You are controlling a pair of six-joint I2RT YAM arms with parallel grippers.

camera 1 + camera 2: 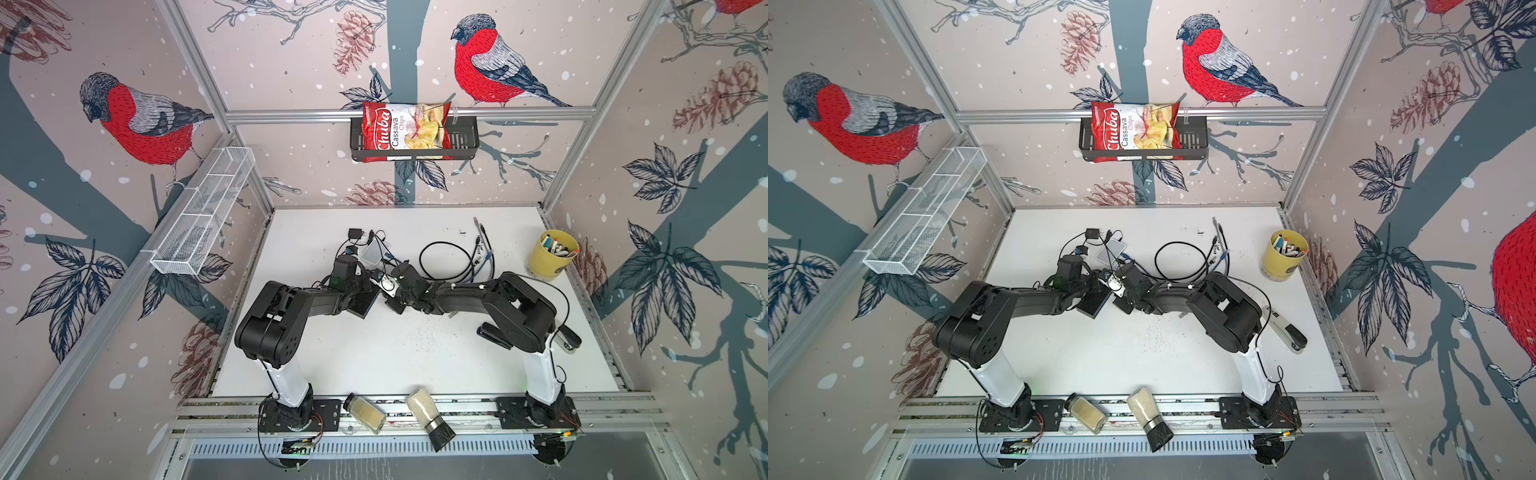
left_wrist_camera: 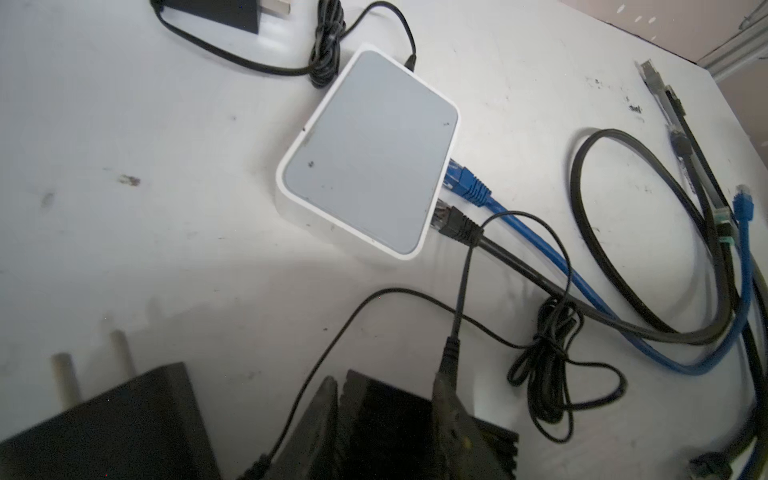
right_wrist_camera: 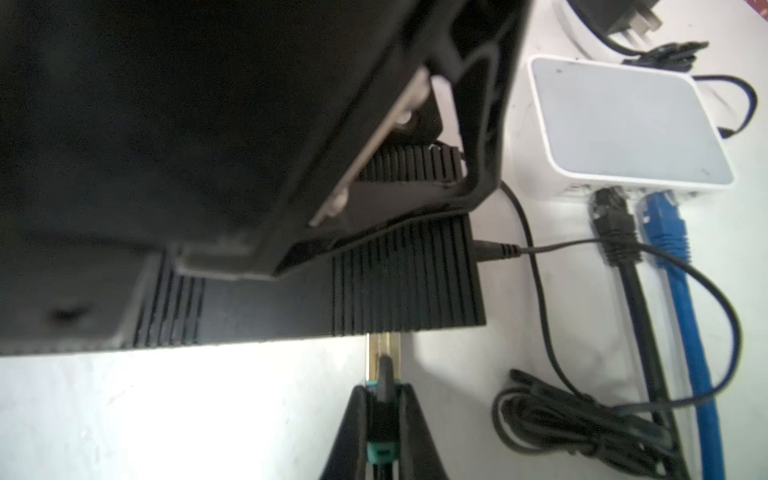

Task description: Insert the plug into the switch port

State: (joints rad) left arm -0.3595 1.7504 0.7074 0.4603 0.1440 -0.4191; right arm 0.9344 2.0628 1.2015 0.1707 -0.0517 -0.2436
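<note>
Our right gripper (image 3: 384, 395), low in the frame's centre, is clamped on the plug (image 3: 382, 415), whose clear tip meets the lower edge of the switch (image 3: 407, 282); we grip that switch with our left gripper (image 2: 386, 380).

Both top views look down from overhead, nearly alike, over the whole table (image 1: 415, 353). My wrist cameras ride close behind their jaws, facing out past them; both catch the switch (image 3: 407, 282) and white box (image 2: 370, 153), the right also the plug (image 3: 384, 357).

White table (image 1: 395, 353), white box (image 2: 368, 151), cables (image 2: 519, 226), yellow cup (image 1: 548, 259) (pens inside)
</note>
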